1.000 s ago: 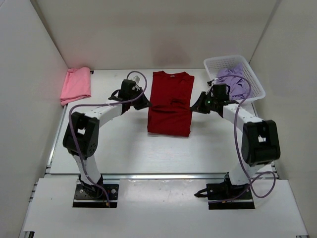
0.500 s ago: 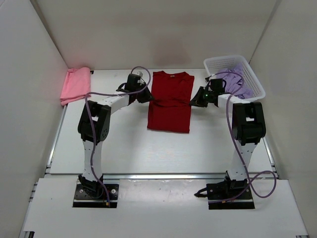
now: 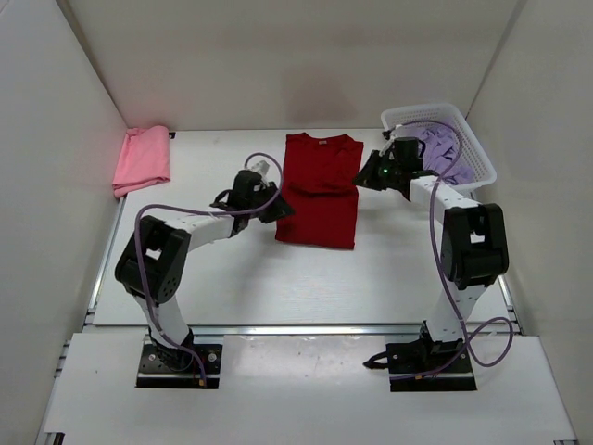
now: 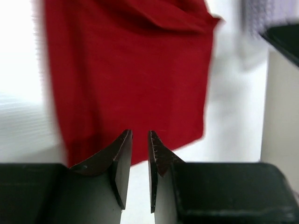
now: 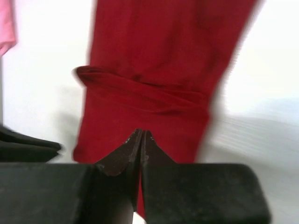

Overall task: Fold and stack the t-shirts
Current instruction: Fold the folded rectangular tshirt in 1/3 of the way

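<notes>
Left gripper (image 4: 140,134) slightly parted, empty, beside the dark red t-shirt (image 3: 318,195); right gripper (image 5: 141,132) pinched together (nothing gripped).

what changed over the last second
The left end effector drew back toward its base and parted its jaws; the right end effector moved farther up beside the dark red fabric t-shirt. The pink fabric t-shirt and white mesh plastic basket stayed put.

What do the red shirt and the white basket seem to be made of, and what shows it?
Red shirt: soft matte cloth, perhaps cotton knit; it lies limp with a wrinkled fold across it. Basket: stiff white plastic by its look; open mesh walls that hold their shape.
</notes>
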Action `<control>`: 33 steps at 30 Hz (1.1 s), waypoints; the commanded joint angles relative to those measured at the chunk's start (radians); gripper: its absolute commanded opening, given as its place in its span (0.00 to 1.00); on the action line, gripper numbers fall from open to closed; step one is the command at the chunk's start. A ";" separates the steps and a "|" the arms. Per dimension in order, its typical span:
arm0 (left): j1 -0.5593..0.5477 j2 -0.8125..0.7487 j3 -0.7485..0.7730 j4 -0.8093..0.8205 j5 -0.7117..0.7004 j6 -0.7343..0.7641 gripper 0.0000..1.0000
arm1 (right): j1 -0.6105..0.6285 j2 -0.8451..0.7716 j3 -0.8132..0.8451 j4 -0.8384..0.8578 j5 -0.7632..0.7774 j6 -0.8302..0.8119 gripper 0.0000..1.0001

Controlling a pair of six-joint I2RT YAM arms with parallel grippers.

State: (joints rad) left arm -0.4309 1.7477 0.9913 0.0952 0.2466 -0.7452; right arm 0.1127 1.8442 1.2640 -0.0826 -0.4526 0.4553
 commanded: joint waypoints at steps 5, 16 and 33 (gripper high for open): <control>-0.071 0.122 0.103 0.066 0.028 -0.002 0.27 | 0.143 0.093 0.089 0.009 -0.121 -0.029 0.00; -0.043 0.088 -0.127 0.181 0.040 -0.060 0.25 | 0.185 0.348 0.300 0.004 -0.149 -0.007 0.00; -0.025 -0.218 -0.301 0.221 0.092 -0.129 0.33 | 0.131 0.250 0.315 0.003 -0.143 0.002 0.00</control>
State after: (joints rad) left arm -0.4763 1.6672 0.6994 0.3225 0.3260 -0.8654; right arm 0.2462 2.2665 1.6329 -0.0959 -0.5987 0.4744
